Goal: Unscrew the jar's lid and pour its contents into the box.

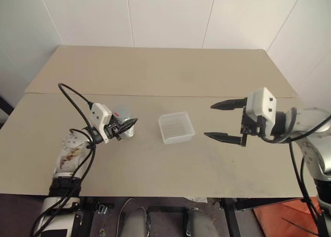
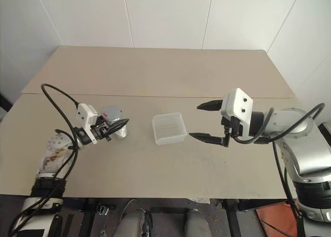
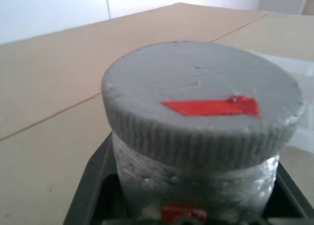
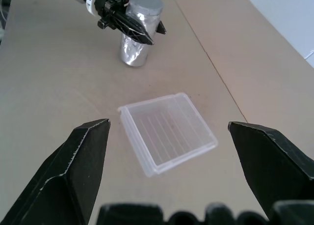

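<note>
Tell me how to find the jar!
Look at the tan table, on the robot's left side. The left gripper is shut around the jar, left of the box. It is shiny silver with a grey lid bearing a red mark.

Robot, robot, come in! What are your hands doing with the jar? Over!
Left gripper shut on shiny silver jar, grey lid on. Right gripper open, empty. Translucent white plastic box empty between them.

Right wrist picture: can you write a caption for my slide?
Open right fingers frame the empty box, while the left gripper clamps the lidded jar on the table.
</note>
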`<control>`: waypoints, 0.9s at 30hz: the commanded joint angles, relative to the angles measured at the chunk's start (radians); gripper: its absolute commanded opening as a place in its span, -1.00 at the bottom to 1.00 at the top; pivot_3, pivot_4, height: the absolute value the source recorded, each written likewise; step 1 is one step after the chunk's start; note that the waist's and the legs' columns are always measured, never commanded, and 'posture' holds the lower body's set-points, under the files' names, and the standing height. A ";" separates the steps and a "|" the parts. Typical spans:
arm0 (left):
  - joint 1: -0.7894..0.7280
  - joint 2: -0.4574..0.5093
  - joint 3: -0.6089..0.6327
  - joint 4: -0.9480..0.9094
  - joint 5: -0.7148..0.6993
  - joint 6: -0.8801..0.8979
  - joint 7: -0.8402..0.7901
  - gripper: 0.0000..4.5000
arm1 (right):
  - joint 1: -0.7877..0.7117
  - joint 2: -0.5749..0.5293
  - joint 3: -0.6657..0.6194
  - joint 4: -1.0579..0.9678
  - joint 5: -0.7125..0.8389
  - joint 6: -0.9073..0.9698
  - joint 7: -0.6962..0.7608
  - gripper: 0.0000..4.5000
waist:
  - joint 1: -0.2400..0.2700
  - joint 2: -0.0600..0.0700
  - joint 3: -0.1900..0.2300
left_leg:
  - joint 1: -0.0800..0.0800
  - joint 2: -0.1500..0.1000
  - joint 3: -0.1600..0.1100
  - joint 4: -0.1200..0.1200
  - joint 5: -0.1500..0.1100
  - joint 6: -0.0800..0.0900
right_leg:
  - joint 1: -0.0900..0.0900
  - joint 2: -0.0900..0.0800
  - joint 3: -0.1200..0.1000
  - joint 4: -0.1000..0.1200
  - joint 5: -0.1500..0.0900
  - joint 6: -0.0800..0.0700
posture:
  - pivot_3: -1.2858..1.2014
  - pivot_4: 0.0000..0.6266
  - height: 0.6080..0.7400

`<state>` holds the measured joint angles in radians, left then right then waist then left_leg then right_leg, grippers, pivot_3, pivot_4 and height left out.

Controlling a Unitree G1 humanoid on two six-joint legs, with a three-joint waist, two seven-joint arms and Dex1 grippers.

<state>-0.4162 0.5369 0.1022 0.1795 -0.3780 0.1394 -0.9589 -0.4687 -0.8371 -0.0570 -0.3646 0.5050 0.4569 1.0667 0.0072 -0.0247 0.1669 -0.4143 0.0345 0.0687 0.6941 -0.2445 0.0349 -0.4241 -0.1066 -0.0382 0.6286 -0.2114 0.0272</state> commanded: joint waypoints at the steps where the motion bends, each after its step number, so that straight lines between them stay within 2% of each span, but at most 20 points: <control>1: -0.056 0.040 -0.023 -0.154 -0.116 0.122 -0.112 -0.12 | -0.109 0.065 0.036 -0.039 0.079 0.064 -0.027 1.00 | -0.002 0.000 0.000 | 0.000 0.000 0.000 0.000 0.000 0.000 | 0.000 0.000 0.000 0.000 0.000 0.000 | 0.03 -0.52 1.00; 6: -0.203 0.059 -0.079 -0.131 -0.166 0.206 -0.248 -0.12 | -0.324 0.243 0.114 0.030 0.111 0.256 -0.186 1.00 | -0.002 0.000 0.000 | 0.000 -0.001 -0.001 0.001 0.001 -0.001 | 0.000 0.000 0.000 0.001 0.000 0.000 | 0.03 -0.52 1.00; 11: -0.341 0.053 -0.150 -0.026 -0.139 0.218 -0.379 -0.12 | -0.446 0.347 0.161 0.070 0.125 0.413 -0.282 1.00 | 0.003 0.000 0.000 | -0.001 -0.001 0.001 0.000 0.001 0.000 | 0.000 0.001 -0.001 0.001 0.000 0.000 | 0.03 -0.52 1.00; 18: -0.429 0.002 -0.184 0.096 -0.089 0.149 -0.442 -0.12 | -0.494 0.440 0.170 0.091 0.117 0.509 -0.377 1.00 | 0.001 0.000 0.000 | -0.003 -0.001 0.005 0.000 0.000 0.000 | -0.002 0.001 -0.002 0.001 0.000 0.000 | 0.03 -0.52 1.00; 25: -0.449 -0.017 -0.182 0.123 -0.079 0.123 -0.457 -0.12 | -0.503 0.466 0.180 0.118 0.107 0.519 -0.392 1.00 | -0.003 0.000 0.000 | -0.003 -0.001 0.004 0.000 0.000 0.000 | -0.002 0.001 -0.002 0.001 0.000 0.000 | 0.03 -0.52 1.00; 27: -0.449 -0.018 -0.180 0.123 -0.077 0.122 -0.458 -0.12 | -0.504 0.465 0.187 0.127 0.102 0.512 -0.384 0.83 | -0.005 0.000 0.000 | -0.003 -0.001 0.004 0.000 0.000 0.000 | -0.002 0.001 -0.002 0.001 0.000 0.000 | 0.03 -0.52 1.00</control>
<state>-0.8328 0.5199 -0.0958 0.3159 -0.4534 0.2804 -1.4101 -0.9402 -0.3715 0.1348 -0.2230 0.6092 0.9738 0.6757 0.0026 -0.0246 0.1669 -0.4175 0.0336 0.0727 0.6946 -0.2444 0.0351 -0.4259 -0.1059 -0.0399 0.6293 -0.2114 0.0272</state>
